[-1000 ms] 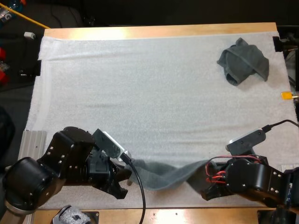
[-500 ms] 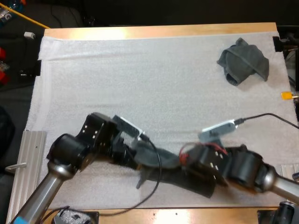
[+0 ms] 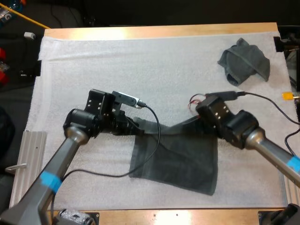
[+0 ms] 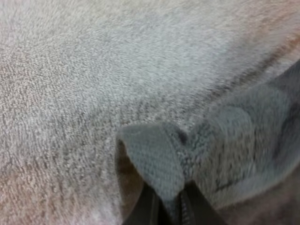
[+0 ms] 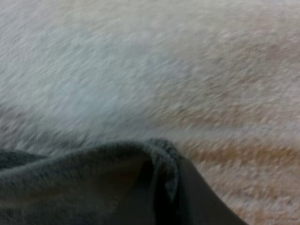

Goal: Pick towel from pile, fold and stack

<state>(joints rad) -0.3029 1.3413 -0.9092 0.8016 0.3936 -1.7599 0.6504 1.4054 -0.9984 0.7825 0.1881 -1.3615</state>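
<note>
A dark grey-green towel (image 3: 176,159) hangs and drapes over the middle of the white mat (image 3: 154,79), stretched between both grippers. My left gripper (image 3: 139,126) is shut on its left top corner; the left wrist view shows that towel corner (image 4: 157,157) pinched between my fingers (image 4: 147,211). My right gripper (image 3: 199,123) is shut on the right top corner, and the folded towel edge (image 5: 159,164) sits close up in the right wrist view. A second, crumpled towel (image 3: 243,62) lies at the mat's far right corner.
The wooden table edge (image 3: 159,31) runs along the far side. A metal rail (image 3: 28,161) sits off the mat's left near side.
Both grippers have carried the towel from the near edge toward the middle of the mat and lowered it, so it now spreads out below them instead of hanging high up.
</note>
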